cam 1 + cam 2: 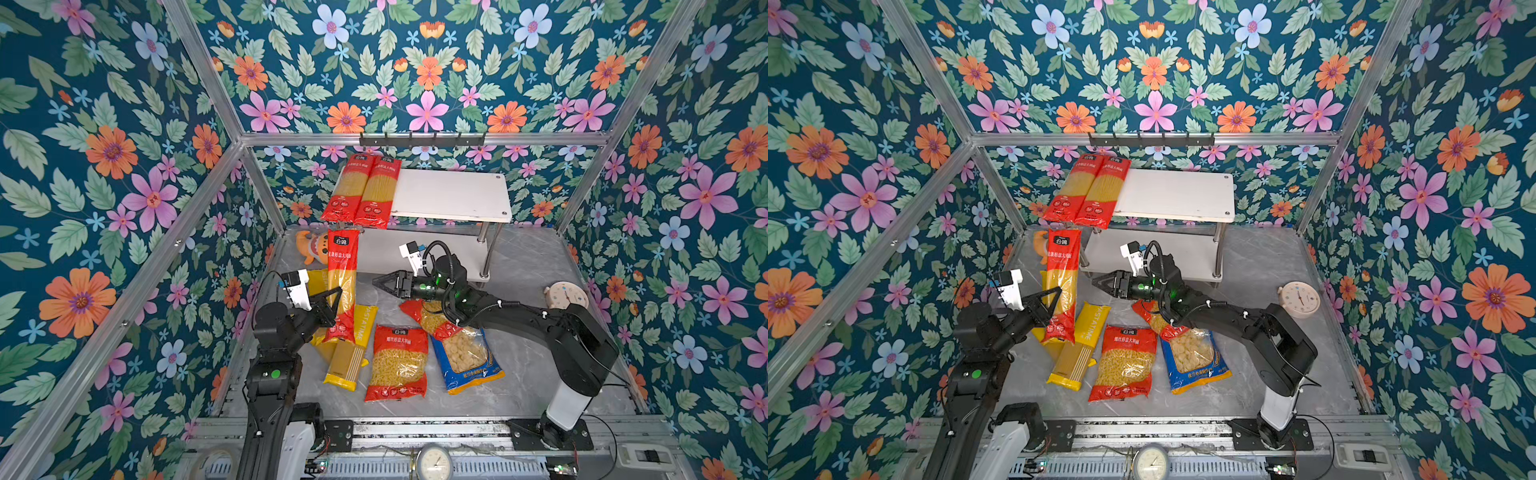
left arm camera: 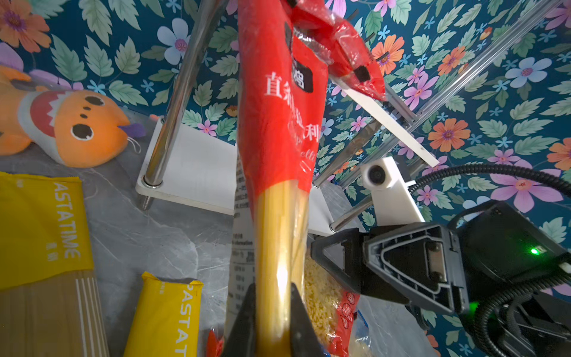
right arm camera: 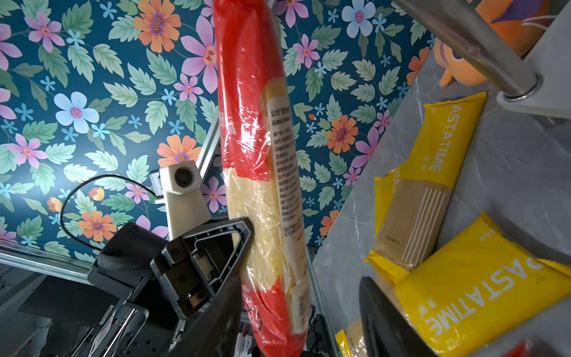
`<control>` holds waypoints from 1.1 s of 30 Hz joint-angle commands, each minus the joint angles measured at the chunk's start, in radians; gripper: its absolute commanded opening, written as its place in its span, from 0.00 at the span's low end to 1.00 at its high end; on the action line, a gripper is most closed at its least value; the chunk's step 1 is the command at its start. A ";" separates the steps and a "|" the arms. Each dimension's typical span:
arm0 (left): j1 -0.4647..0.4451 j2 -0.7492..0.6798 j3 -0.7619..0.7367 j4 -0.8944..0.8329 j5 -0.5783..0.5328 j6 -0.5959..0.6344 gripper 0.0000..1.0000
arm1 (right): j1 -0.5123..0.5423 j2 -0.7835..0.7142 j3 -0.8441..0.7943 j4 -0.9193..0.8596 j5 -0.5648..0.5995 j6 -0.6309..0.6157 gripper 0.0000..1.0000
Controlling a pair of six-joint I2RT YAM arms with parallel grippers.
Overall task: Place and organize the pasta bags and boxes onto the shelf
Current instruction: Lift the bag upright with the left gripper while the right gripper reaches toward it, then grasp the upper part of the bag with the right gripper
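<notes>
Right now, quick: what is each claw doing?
Left gripper: closed, holding the red spaghetti pack.
Right gripper: open, holding nothing.

Glossy plastic spaghetti pack (image 2: pixel 278 123), chrome shelf legs (image 2: pixel 182 92), matt marbled tabletop (image 2: pixel 148 241).

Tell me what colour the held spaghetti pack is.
Spaghetti pack: red ends, clear middle; best in a top view.

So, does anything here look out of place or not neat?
Yes. The two red spaghetti packs on the shelf hang over the edge of its top board instead of lying fully on it. An orange plush toy lies beside the shelf and a small clock sits on the right; neither is pasta.
</notes>
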 commanded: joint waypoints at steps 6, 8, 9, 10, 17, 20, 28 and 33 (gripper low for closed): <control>-0.059 0.005 -0.036 0.135 0.111 -0.054 0.00 | 0.017 -0.032 -0.049 0.066 0.092 0.003 0.67; -0.093 0.003 -0.047 0.132 0.092 -0.035 0.00 | 0.024 -0.035 -0.069 0.080 0.109 -0.001 0.70; -0.110 0.006 -0.045 0.127 0.086 -0.023 0.00 | 0.027 -0.039 -0.074 0.078 0.119 -0.004 0.71; -0.125 0.016 -0.042 0.129 0.082 -0.020 0.00 | 0.029 -0.039 -0.079 0.066 0.127 -0.008 0.71; -0.276 0.097 -0.035 0.220 0.035 -0.040 0.00 | 0.030 -0.062 -0.098 0.067 0.147 -0.029 0.71; -0.362 0.137 -0.040 0.270 -0.005 -0.047 0.00 | 0.030 -0.060 -0.113 0.108 0.141 -0.023 0.69; -0.411 0.215 -0.033 0.376 0.008 -0.091 0.00 | 0.005 -0.093 -0.216 0.229 0.178 -0.001 0.49; -0.412 0.263 -0.008 0.389 0.039 -0.104 0.10 | -0.027 -0.156 -0.263 0.278 0.163 0.012 0.31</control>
